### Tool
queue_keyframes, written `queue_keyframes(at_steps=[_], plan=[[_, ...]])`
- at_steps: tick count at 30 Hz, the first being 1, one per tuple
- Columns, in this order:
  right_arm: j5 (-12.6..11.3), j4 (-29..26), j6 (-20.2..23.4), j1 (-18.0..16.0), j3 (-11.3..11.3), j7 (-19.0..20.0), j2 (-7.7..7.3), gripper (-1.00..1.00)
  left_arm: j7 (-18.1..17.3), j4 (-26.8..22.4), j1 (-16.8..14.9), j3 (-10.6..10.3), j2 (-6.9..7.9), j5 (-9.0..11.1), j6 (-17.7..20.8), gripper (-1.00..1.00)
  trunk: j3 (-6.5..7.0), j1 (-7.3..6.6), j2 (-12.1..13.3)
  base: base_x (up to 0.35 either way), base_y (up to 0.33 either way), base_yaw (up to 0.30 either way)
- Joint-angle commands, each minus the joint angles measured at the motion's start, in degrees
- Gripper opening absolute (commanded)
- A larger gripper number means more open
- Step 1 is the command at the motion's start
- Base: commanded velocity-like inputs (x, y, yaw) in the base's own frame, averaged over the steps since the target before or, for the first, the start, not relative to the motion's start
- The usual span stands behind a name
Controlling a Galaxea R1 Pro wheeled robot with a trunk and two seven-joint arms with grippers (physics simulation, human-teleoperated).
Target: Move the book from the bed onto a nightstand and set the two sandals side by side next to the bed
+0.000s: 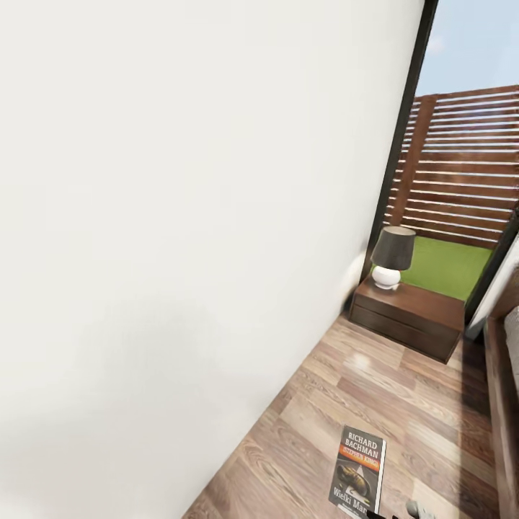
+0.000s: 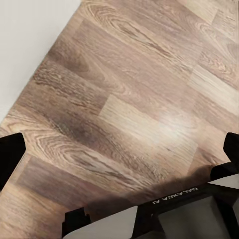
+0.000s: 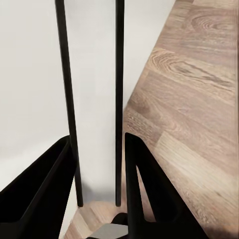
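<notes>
The book (image 1: 358, 472), dark with white "RICHARD BACHMAN" lettering and an orange band, hangs above the wood floor at the bottom of the head view. In the right wrist view it is edge-on, pale pages between two dark covers (image 3: 97, 74), and my right gripper (image 3: 98, 139) is shut on it. A dark nightstand (image 1: 411, 313) stands against the wall ahead. A strip of the bed (image 1: 501, 404) lines the right edge. My left gripper (image 2: 122, 144) is open over bare floor, fingers wide apart. The sandals are out of view.
A lamp (image 1: 391, 256) with a dark shade and white base takes the nightstand's left part. A white wall (image 1: 180, 252) runs close along the left. Behind the nightstand a dark-framed window (image 1: 461, 166) shows a slatted fence. Wood floor (image 1: 375, 389) lies between wall and bed.
</notes>
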Motion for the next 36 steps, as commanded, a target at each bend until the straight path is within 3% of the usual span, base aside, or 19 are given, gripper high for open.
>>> queue_keyframes(at_steps=[1,36], plan=[[-0.4,0.0,0.6,0.0,-0.1,0.2,0.00,-1.00,-0.1,0.0,0.0,0.5,0.02,-0.6,-0.2,1.00,-0.07,0.04,0.0,0.322,0.000,-0.178],[-0.4,0.0,0.6,0.0,-0.1,0.2,0.00,-1.00,-0.1,0.0,0.0,0.5,0.02,-0.6,-0.2,1.00,-0.07,0.04,0.0,0.027,0.000,-0.173]])
